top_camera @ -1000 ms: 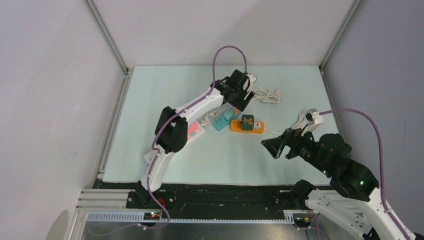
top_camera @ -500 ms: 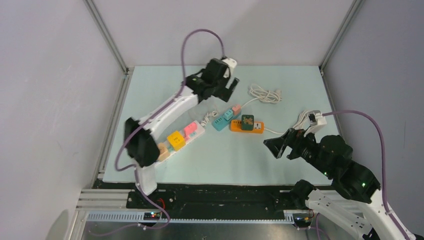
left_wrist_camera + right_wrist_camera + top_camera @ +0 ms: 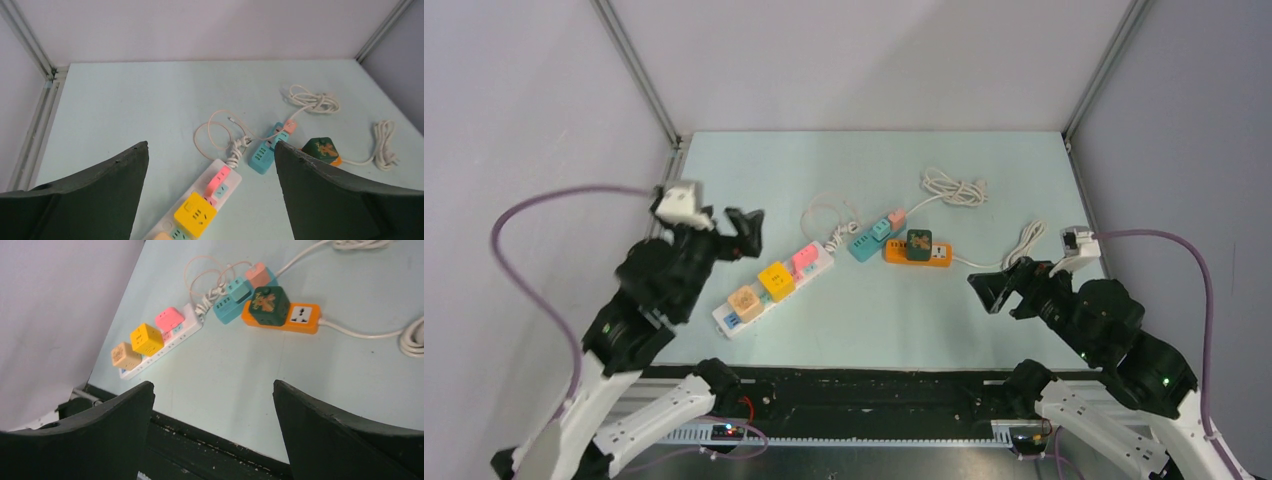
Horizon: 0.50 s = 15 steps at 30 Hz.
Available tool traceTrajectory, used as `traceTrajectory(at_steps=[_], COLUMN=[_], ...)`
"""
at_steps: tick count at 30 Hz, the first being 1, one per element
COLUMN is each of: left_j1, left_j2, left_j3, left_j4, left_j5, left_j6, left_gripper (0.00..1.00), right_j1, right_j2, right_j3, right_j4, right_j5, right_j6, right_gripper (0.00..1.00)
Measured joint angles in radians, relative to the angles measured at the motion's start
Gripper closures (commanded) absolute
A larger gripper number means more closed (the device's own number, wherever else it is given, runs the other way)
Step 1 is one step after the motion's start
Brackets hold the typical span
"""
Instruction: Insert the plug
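**Operator:** What does the top camera give me?

**Spotter:** Your left fingers [image 3: 729,232] hang spread wide over the left edge of the worktop [image 3: 754,170], with nothing in them. Your right fingers [image 3: 986,290] are splayed as well and empty, above the near-right part. A white strip [image 3: 822,265] runs slantwise toward the near-left corner. It carries a pink plug [image 3: 805,258], a yellow plug [image 3: 776,279] and a beige plug [image 3: 745,300]. Around the middle lies a teal strip [image 3: 864,245] with a salmon plug [image 3: 896,217] at its far end. Just right of it is an orange strip [image 3: 939,256], and the green plug [image 3: 918,243] is seated on its middle. One coiled cord [image 3: 954,187] lies toward the far edge, and a second coil [image 3: 1027,240] lies by the right edge.

**Operator:** And my left wrist?

**Spotter:** You're looking out between the left fingers [image 3: 211,147], which are wide apart and grip nothing. Below them are the white strip [image 3: 230,176], the pink plug [image 3: 217,181] and the yellow plug [image 3: 196,215]. A thin cable [image 3: 215,132] loops just beyond them. The teal strip [image 3: 262,152] and salmon plug [image 3: 290,126] sit further right. The green plug [image 3: 322,149] peeks past your right-hand finger.

**Operator:** Right wrist?

**Spotter:** The right fingers [image 3: 212,385] are parted and empty, over the near edge. You see the green plug [image 3: 269,304] upright on the orange strip [image 3: 302,317], beside a bare socket face. The teal strip [image 3: 230,307] touches that strip's left end. The white strip [image 3: 192,322] lies off toward the left edge.
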Motion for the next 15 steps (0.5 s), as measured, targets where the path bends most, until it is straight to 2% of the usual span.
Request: traceTrajectory(at_steps=[4,7,9,15], left_j1=[-0.001,-0.002,-0.002,-0.002], left_j2=[-0.233,-0.341,-0.389,-0.465], left_j3=[-0.11,-0.137,-0.144,-0.177], left_j4=[-0.04,-0.097,-0.136,-0.22], left_j5=[-0.042,-0.084,-0.111,-0.159], left_j6=[-0.06,-0.092,-0.114,-0.147], left_gripper=[0.02,0.02,0.02,0.02], right_j1=[0.0,0.0,0.0,-0.001], right_j2=[-0.013,-0.038,-0.063,-0.135], right_j3=[0.025,0.053,0.073,0.101], right_j4=[-0.03,-0.053,-0.064,-0.086], right_j5=[0.082,0.148,0.198,0.346], right_j6=[0.009,0.023,0.032,0.033], right_gripper=[0.08,0.06,0.01,0.0])
